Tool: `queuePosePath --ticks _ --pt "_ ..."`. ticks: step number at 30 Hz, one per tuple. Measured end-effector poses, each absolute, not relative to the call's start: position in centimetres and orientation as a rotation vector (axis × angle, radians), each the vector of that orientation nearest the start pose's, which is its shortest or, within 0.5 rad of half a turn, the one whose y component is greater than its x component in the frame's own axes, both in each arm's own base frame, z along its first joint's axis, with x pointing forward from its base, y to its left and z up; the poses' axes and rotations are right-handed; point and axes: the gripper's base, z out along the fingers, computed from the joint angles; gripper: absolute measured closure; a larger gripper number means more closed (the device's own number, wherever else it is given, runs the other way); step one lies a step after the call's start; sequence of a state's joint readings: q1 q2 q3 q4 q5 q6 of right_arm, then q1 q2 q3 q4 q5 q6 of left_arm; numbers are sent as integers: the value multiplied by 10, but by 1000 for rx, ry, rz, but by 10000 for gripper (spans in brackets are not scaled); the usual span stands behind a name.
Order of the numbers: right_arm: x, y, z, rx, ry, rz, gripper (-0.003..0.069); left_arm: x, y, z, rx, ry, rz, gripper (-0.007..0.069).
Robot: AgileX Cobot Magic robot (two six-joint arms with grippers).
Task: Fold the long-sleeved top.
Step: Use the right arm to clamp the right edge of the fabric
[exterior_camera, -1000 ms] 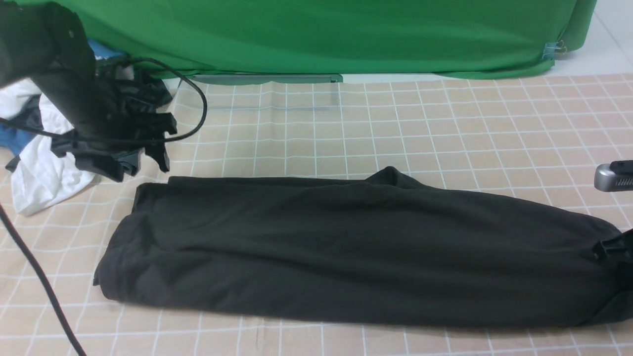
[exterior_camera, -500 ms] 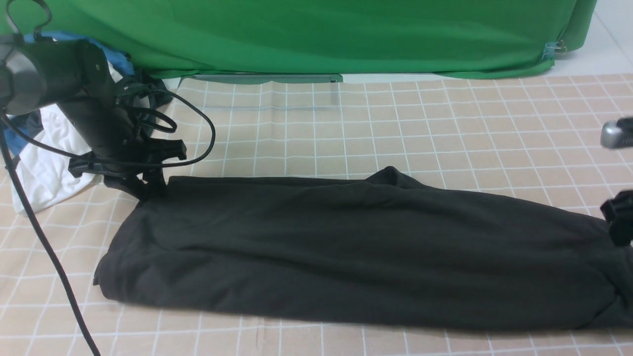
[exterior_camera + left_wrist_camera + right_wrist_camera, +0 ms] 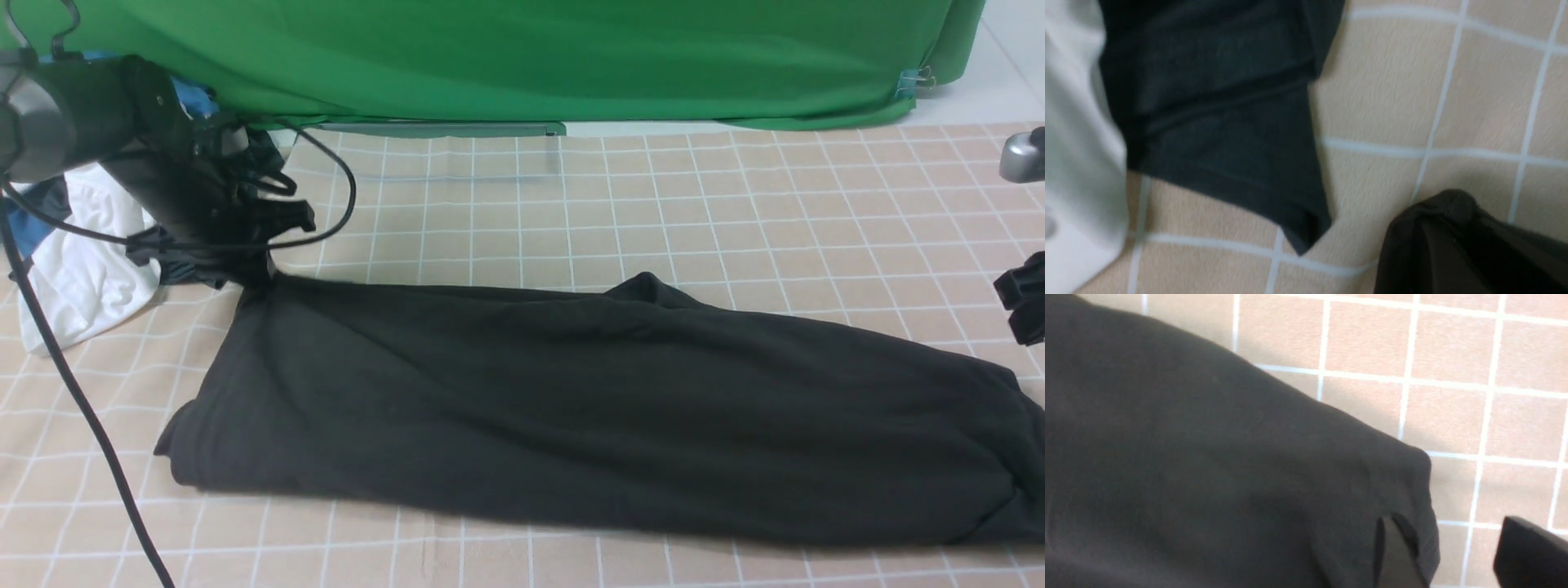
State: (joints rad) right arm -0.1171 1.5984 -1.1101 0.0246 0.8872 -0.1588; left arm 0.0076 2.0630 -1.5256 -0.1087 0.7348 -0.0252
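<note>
Evidently, most of the risk sits at the left end. The black cotton long-sleeved top [image 3: 571, 408] lies as a long folded band across the beige checked cloth of the counter [image 3: 735, 204], with its far-left corner drawn up into a small peak. That peak is clamped in the fully closed left pincer [image 3: 257, 273]. The right pincer [image 3: 1027, 310] stands open with nothing held, above and apart from the top's right end. In the right wrist view one black finger [image 3: 1396, 555] is seen over the fabric's edge without gripping it.

Only a small bunch of cloth appears to be pinched, and how many layers are caught cannot be told. If just the upper layer is taken, the band could be peeled open when the corner is carried over, and the earlier folds would be lost. Since only the far corner is held, the near-left corner would likely be left trailing, so a skewed fold may result.

With the right end unanchored, the whole top could be dragged along the cloth rather than doubled over.

A crumpled dark grey-teal garment [image 3: 1220, 114] and a white shirt [image 3: 1077, 163] lie just beside the clamped corner. Either could be snagged and pulled in if the left pincer is swung low.

The black cable [image 3: 82, 408] hanging from the left arm could also be swept across the top and rumple it.
</note>
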Motion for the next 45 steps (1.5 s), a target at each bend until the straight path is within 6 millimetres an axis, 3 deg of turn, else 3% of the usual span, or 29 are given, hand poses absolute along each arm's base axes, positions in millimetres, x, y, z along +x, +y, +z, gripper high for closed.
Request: queuePosePath --ticks 5,14,17,19,21,23,29,31,33,36,38,41,45 --pt "321 -35 213 -60 2916 -6 201 438 -3 181 -138 2738 -127 606" --pt "338 -37 166 -99 2973 5 195 438 -4 180 -143 2739 -134 606" --pt "340 -37 158 -105 2988 8 261 438 -4 180 -144 2739 -135 606" --pt "341 -37 155 -116 2989 12 451 438 -4 180 -144 2739 -135 606" --pt "342 -37 155 -121 2977 9 559 438 -4 180 -145 2739 -136 606" --pt "344 -38 156 -122 2958 3 592 438 -4 180 -145 2739 -136 606" --pt "353 -39 161 -157 2887 -21 593 441 -4 181 -148 2708 -137 606" --pt "355 -39 162 -158 2868 -28 561 443 -4 182 -151 2682 -138 606" --pt "356 -40 162 -162 2863 -33 477 444 -4 182 -153 2677 -139 602" --pt "355 -40 164 -172 2884 -35 284 442 -4 183 -157 2698 -142 565" --pt "353 -40 170 -161 2947 -19 151 442 -4 187 -179 2732 -147 494" --pt "348 -41 192 -92 3051 -20 119 446 -3 205 -215 2752 -138 382" --pt "329 -45 223 -36 3142 -69 200 454 -2 238 -228 2736 -122 244"
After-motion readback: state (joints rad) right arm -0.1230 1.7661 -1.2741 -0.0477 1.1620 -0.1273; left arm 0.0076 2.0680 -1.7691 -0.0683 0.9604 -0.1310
